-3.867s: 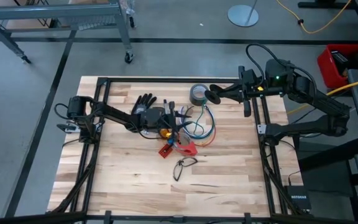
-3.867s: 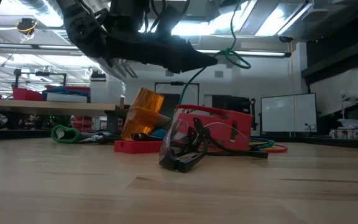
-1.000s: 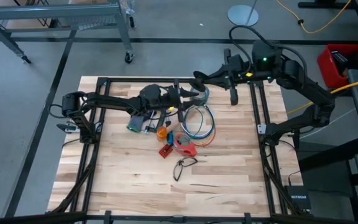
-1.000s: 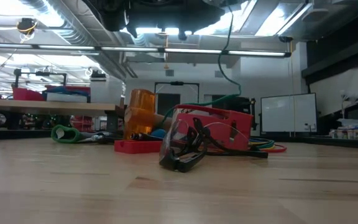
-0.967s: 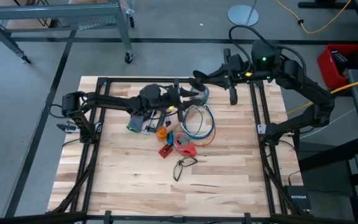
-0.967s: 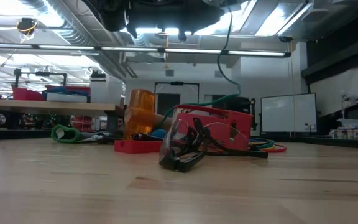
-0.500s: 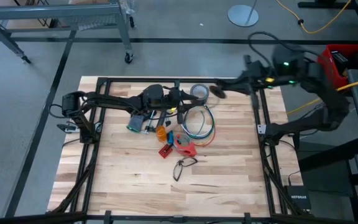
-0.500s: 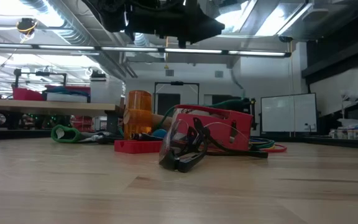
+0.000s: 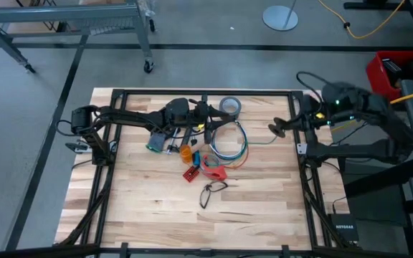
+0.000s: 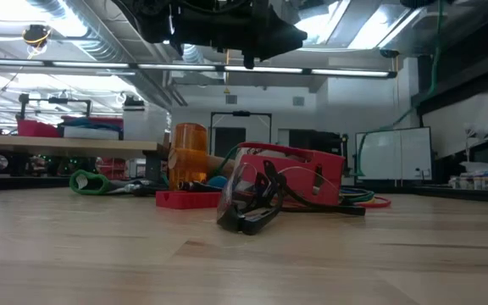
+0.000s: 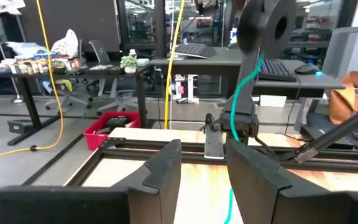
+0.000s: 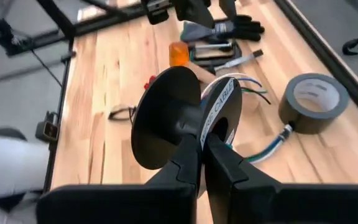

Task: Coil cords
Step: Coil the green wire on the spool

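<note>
The cords (image 9: 229, 145), thin blue, grey-white and orange cables, lie in a loose loop on the table's far middle. My right gripper (image 9: 281, 129) is shut on a black wire spool (image 12: 166, 118) held above the table's right side. A thin green cable (image 11: 241, 93) runs from the spool toward my left gripper (image 9: 210, 123). That gripper is open above the loop's left side. In the left wrist view the green cable passes between its fingers (image 11: 166, 168); whether it touches them I cannot tell. My right gripper pinches the spool's rim (image 12: 199, 134) between its two fingers, at the edge nearest the wrist. The spool is lifted clear of the table, its discs standing on edge, with the green cable trailing from it.
A grey duct tape roll (image 9: 229, 107) lies at the far edge beside the loop. An orange cylinder (image 9: 186, 152), red plastic parts (image 9: 214, 170) and dark glasses (image 9: 211, 190) lie nearer the table's middle. A black glove (image 12: 241, 28) lies under my left arm.
My right gripper has carried the spool from beside the duct tape toward the table's right edge and a little nearer, and the green cable has drawn out behind it. My left gripper has risen and moved slightly toward the table's far side.
</note>
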